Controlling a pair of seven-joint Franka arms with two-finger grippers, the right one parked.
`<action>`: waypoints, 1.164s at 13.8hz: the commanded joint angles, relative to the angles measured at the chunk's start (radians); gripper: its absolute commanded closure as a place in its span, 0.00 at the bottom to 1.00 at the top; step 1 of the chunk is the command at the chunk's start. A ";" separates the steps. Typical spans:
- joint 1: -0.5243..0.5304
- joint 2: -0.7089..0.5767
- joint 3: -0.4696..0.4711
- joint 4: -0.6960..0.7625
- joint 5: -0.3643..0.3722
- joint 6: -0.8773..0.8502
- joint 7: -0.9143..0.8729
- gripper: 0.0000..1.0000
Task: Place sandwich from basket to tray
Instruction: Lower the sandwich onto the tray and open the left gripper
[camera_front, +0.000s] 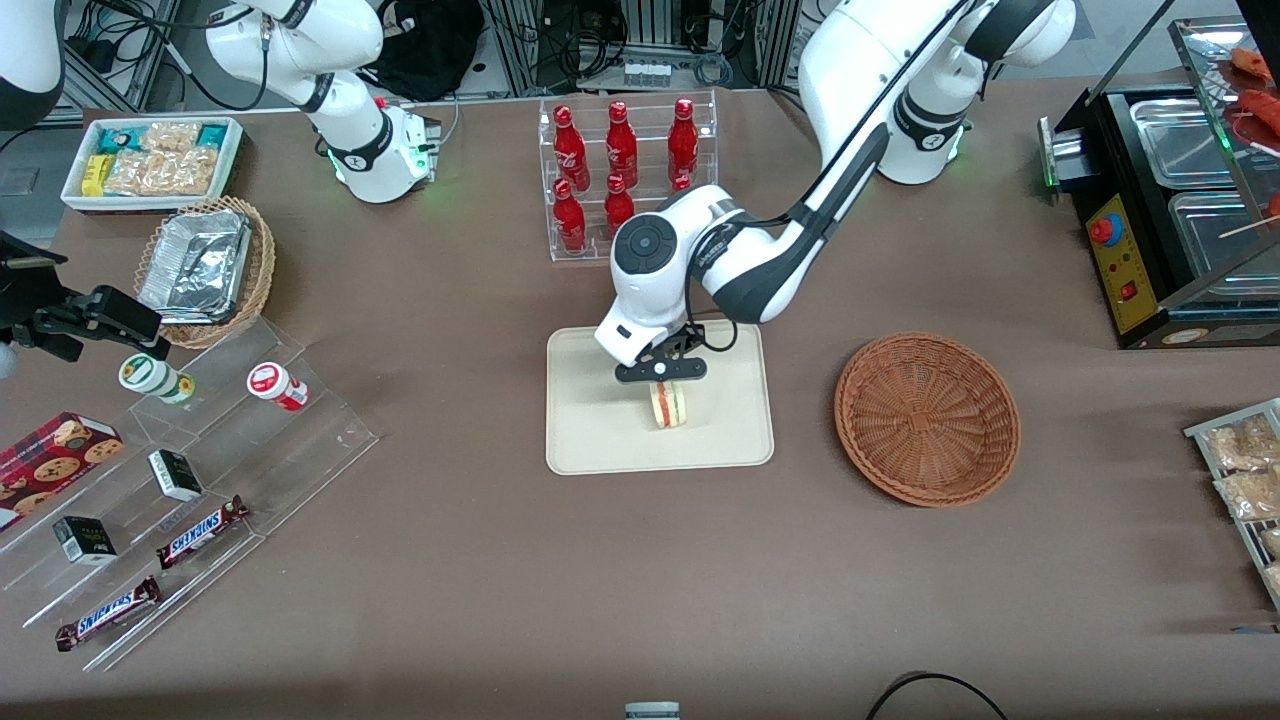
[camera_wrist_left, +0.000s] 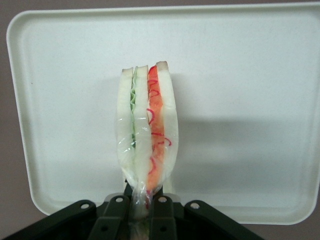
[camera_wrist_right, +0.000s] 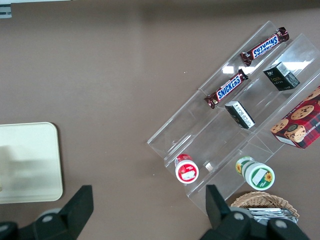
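Sandwich (camera_wrist_left: 146, 131) pinched upright in gripper (camera_wrist_left: 145, 202) over tray (camera_wrist_left: 260, 75), seemingly touching.

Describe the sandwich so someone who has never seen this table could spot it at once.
Find the cream tray in front of the rack of red bottles. Over it, the gripper is shut on the sandwich: a pale wedge with green and red-orange filling, the only food there, while the brown basket beside it is empty.

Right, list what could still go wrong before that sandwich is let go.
1. The claw is shut on just one wrapped tip of the sandwich, which hangs over the tray; it could slip early.
2. The sandwich stands on edge, so it will likely topple when released.
3. The plastic wrap may cling to the fingers and drag it as the claw lifts.
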 joint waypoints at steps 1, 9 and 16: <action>-0.021 0.026 0.013 0.023 0.023 0.036 -0.028 0.86; -0.020 0.040 0.013 0.021 0.022 0.055 -0.028 0.01; 0.078 -0.263 0.040 -0.022 0.004 -0.173 -0.140 0.00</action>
